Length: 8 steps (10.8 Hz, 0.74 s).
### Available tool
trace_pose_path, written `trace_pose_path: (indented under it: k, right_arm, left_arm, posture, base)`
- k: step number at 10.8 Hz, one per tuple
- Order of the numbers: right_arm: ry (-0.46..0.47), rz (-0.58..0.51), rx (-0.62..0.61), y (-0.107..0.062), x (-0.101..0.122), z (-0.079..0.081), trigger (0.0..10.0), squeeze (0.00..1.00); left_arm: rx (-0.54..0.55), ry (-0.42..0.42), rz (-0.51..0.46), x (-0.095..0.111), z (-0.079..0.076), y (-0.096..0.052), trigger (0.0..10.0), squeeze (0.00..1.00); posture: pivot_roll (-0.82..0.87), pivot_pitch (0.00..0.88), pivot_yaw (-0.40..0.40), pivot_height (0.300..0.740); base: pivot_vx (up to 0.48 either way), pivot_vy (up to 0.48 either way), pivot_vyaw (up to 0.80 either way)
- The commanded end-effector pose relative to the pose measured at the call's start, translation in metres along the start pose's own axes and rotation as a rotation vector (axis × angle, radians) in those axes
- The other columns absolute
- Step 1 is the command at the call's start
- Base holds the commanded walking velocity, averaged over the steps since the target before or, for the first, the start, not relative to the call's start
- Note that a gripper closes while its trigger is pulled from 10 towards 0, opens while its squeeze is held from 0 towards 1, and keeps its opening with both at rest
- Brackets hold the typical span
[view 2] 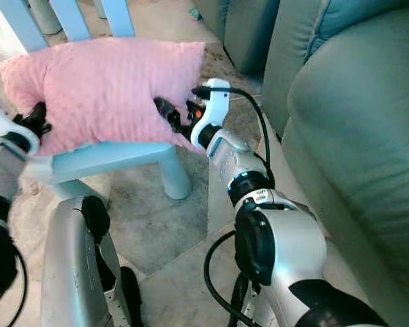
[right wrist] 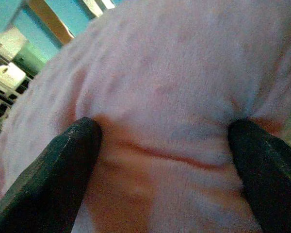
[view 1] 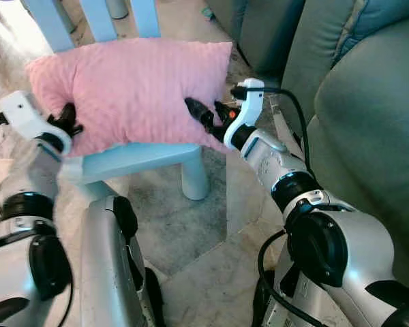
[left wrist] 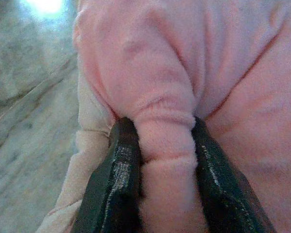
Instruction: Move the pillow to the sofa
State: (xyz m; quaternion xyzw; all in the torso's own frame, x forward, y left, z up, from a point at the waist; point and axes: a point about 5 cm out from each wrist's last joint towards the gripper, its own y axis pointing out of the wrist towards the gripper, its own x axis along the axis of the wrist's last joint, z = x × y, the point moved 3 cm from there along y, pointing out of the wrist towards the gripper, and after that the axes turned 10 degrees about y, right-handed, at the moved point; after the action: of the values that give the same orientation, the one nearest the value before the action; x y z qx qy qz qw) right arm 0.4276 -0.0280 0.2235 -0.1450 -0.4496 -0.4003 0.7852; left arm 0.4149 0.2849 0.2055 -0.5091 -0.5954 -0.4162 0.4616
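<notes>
Pillow: the pink pillow is seen in the upper centre of the left eye view, lying on the seat of a light blue chair.
Left gripper: the left gripper is clamped on a pinched fold at the pillow's left end.
Right gripper: the right gripper is pressed into the pillow's lower right edge, its fingers spread wide with plush bulging between them; no fold is pinched.
Sofa: the grey-green sofa is seen along the right side of the frame, just beside the chair.
Risk: the right side could be lost on lifting, since only soft fabric is pressed there.
Risk: the pillow could sag or swing from the left pinch alone and drag on the chair.
</notes>
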Motion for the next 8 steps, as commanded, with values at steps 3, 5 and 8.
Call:
trace_pose_path:
  k: [3,5,8]
  right_arm:
    - [-0.035,-0.108,0.121,0.012,0.035,0.030,0.0,0.00]
    - [-0.039,-0.177,0.155,0.013,0.056,0.038,0.0,0.00]
    - [-0.052,-0.214,0.180,0.012,0.067,0.043,0.0,0.00]
  left_arm:
    - [0.043,0.008,-0.065,-0.001,0.007,-0.004,0.0,0.00]
    - [0.080,0.009,-0.107,0.005,0.015,-0.006,0.0,0.00]
    - [0.093,0.010,-0.107,0.001,0.017,-0.008,0.0,0.00]
  posture:
    - [0.19,0.355,0.016,0.319]
    - [0.20,0.354,0.016,0.319]
    - [0.19,0.355,0.017,0.319]
  base:
    - [0.000,0.000,0.00]
    - [0.000,0.000,0.00]
    - [0.000,0.000,0.00]
